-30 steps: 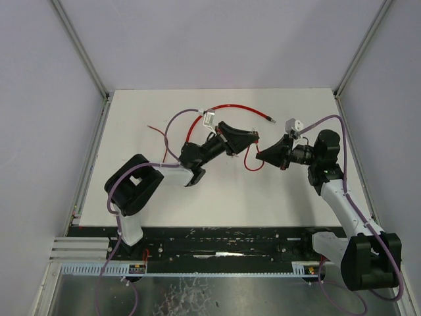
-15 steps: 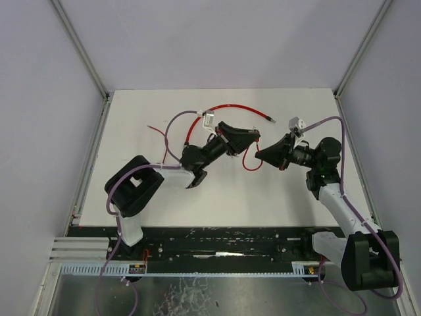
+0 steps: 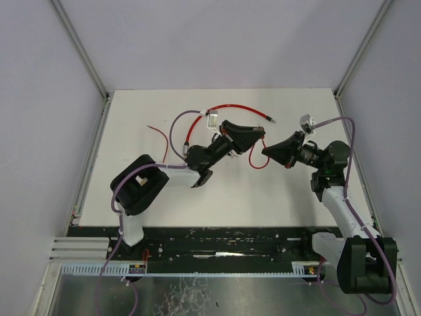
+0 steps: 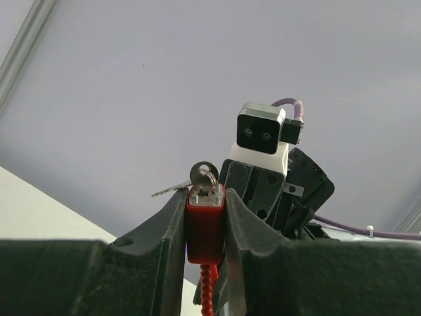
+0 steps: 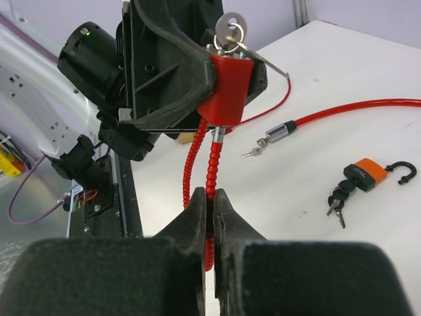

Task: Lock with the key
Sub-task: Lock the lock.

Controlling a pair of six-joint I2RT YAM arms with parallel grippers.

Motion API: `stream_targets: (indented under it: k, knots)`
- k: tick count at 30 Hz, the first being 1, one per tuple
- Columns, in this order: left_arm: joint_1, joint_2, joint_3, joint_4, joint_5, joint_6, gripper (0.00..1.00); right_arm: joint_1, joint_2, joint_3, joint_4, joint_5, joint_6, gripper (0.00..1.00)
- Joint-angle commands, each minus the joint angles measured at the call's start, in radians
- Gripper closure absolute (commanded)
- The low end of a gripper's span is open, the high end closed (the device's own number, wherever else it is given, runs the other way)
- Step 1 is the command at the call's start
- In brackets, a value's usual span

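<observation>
Clearly the left gripper [image 4: 204, 197] is clamped on the red rectangular lock body [image 4: 204, 227]. Its two black fingers [image 4: 172, 227] press against opposite sides of the body and hold it raised above the white surface [image 3: 276, 197], with the keyway end pointing away from the wrist. A silver key [image 4: 203, 175] sits in that end of the lock. A ring passes through its round head, and a second flat key [image 4: 168, 191] sticks out sideways from the ring. From the lock's other end a red coiled cable [image 5: 197, 148] hangs down. A thicker red cable [image 3: 230, 106] runs in an arc across the surface to a metal end piece [image 5: 281, 131] lying flat. The right gripper [image 5: 210, 197] faces the lock from just beside it, lower than the key, with its jaws together. The coiled cable lines up with the narrow slit between them, and whether it is pinched there cannot be told. In the top view the two grippers point at each other, tips near, above the middle of the surface. An orange padlock [image 5: 362, 173] with an open shackle and a small bunch of keys lies on the surface well apart from the red lock
</observation>
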Motion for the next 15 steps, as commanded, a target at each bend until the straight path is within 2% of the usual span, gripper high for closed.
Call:
stream_targets:
  k: [1,9,12,15]
  knots:
    - [-0.019,0.049,0.033,0.002,0.035,0.052,1.0,-0.053,-0.058,0.021,0.163,0.026,0.096,1.0]
    - [-0.024,0.066,0.063,-0.045,0.085,0.11,1.0,-0.084,-0.075,0.049,0.087,-0.035,-0.003,1.0]
    - [-0.013,0.054,0.082,-0.106,0.132,0.15,1.0,-0.108,-0.095,0.101,-0.095,-0.083,-0.151,1.0]
    - [0.004,0.054,0.107,-0.154,0.205,0.17,1.0,-0.112,-0.104,0.172,-0.389,-0.079,-0.391,1.0]
